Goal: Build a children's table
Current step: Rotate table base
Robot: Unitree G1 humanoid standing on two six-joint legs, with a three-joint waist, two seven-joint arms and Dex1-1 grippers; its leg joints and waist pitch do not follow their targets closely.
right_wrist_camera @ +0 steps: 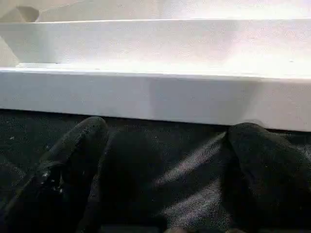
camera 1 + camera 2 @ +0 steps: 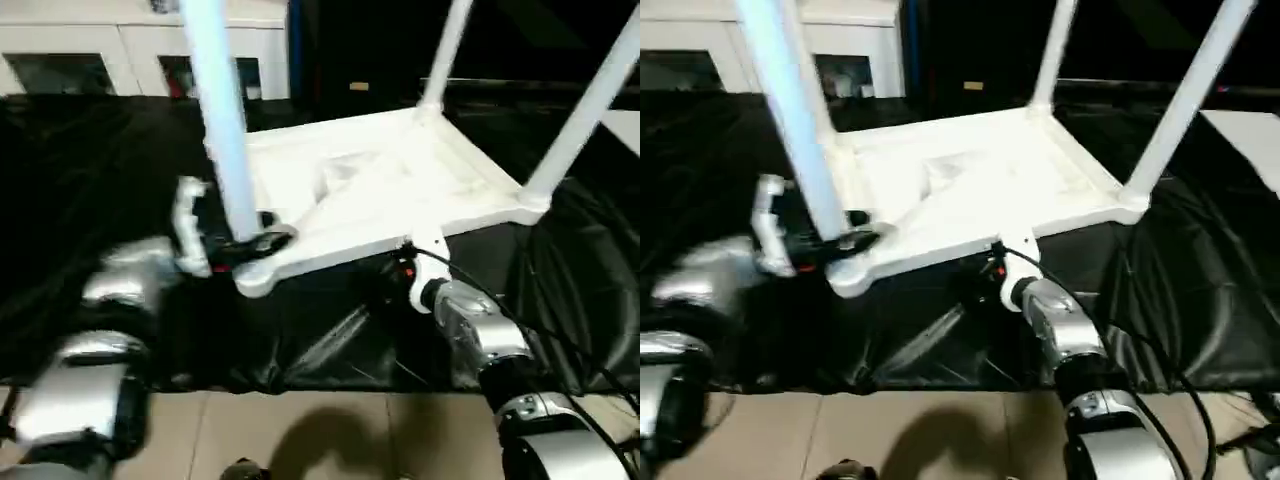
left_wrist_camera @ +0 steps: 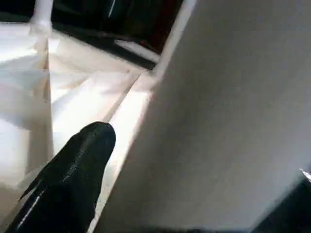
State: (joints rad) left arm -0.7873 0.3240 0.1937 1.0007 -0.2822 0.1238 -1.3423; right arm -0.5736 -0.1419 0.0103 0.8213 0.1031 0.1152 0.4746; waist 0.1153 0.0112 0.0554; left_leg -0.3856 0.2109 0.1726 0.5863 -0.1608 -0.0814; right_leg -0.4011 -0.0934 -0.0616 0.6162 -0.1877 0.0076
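Note:
The white tabletop (image 2: 380, 200) lies underside up on black cloth, ribs showing. Two legs stand in its far (image 2: 448, 50) and right (image 2: 585, 110) corner sockets. A third leg (image 2: 222, 110) rises at the near left corner socket (image 2: 255, 278). My left gripper (image 2: 248, 243) is shut around that leg just above the socket; in the left wrist view one black finger (image 3: 82, 160) lies beside the broad white leg (image 3: 218, 121). My right gripper (image 1: 167, 131) is open at the tabletop's near rim (image 1: 155, 97), its fingertips just short of it over the cloth.
Black cloth (image 2: 90, 170) covers the work area, ending at a tan floor (image 2: 300, 430) near me. A white cabinet with glass doors (image 2: 120, 50) stands at the back left. A black cable (image 2: 540, 330) loops beside my right forearm. A flat white board (image 2: 625, 125) lies at the far right.

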